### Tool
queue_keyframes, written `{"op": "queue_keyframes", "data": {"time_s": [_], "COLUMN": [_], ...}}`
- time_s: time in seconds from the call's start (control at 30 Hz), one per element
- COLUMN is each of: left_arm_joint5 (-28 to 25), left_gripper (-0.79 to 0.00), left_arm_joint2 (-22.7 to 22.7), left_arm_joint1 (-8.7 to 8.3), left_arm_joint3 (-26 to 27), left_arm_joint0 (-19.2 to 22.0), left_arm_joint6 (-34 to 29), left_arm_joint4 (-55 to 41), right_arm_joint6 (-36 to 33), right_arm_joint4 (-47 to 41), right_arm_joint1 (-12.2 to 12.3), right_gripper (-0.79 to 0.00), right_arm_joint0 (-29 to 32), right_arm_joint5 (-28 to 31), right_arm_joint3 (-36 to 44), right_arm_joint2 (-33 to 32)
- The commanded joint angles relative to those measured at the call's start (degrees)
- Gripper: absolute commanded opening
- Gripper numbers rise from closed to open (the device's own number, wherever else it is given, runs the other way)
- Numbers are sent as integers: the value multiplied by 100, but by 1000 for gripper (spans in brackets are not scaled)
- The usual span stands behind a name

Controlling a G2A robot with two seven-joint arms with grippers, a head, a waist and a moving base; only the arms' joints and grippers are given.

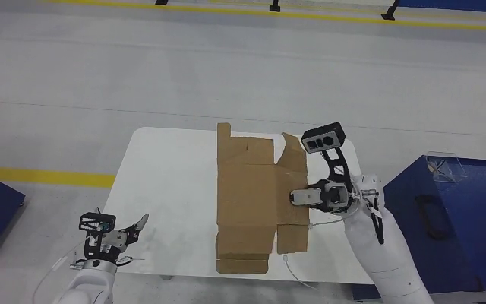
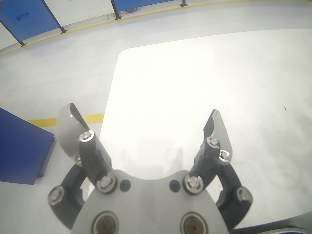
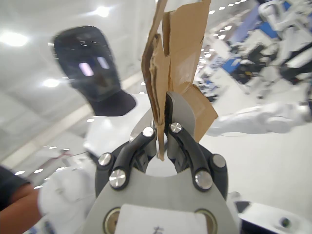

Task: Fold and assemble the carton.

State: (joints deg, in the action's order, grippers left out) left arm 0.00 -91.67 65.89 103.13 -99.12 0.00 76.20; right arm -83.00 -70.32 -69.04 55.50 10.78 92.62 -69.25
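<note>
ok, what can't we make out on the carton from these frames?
- Top view: the carton edge under the right tool is covered by the tool and wrist.
- Right wrist view: the carton is edge-on and blurred; layer count in the grip unclear.
- Top view: the carton's underside faces away from the camera.

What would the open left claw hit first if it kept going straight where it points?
Likely only the bare white table: the left gripper points across its top, nothing standing in its line. Whether it would touch or skim over is unclear.
</note>
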Motion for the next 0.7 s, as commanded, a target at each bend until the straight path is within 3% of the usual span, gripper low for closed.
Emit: {"op": "queue_keyframes", "data": {"time_s": [0.0,0.23,0.3,0.37,0.43,0.5,0.67], "left_arm_joint5": [0,0,0,0,0,0,0], "left_gripper": [0,0,0,0,0,0,0], "left_arm_joint2": [0,0,0,0,0,0,0], "left_arm_joint1": [0,0,0,0,0,0,0], "left_arm_joint3": [0,0,0,0,0,0,0], "left_arm_joint0": [0,0,0,0,0,0,0], "left_arm_joint6": [0,0,0,0,0,0,0], "left_arm_joint4": [0,0,0,0,0,0,0], "right_arm_joint6": [-500,-500,-472,-210,425,1071,1475], "right_arm_joint4": [-1373,-4050,-4739,-5524,-6617,-6910,-7138], "right_arm_joint1": [-97,-662,-867,-1056,-1240,-1351,-1614], "right_gripper": [-785,-785,-785,-785,-785,-785,-785], "right_arm_joint0": [-94,-497,-577,-683,-664,-745,-727], "right_arm_joint5": [-577,-2521,-2736,-2998,-3633,-4278,-4683], "right_arm_joint3": [-476,-1492,-1718,-1929,-2024,-2526,-2979], "right_arm_joint2": [333,1691,2114,2523,2859,3036,3087]}}
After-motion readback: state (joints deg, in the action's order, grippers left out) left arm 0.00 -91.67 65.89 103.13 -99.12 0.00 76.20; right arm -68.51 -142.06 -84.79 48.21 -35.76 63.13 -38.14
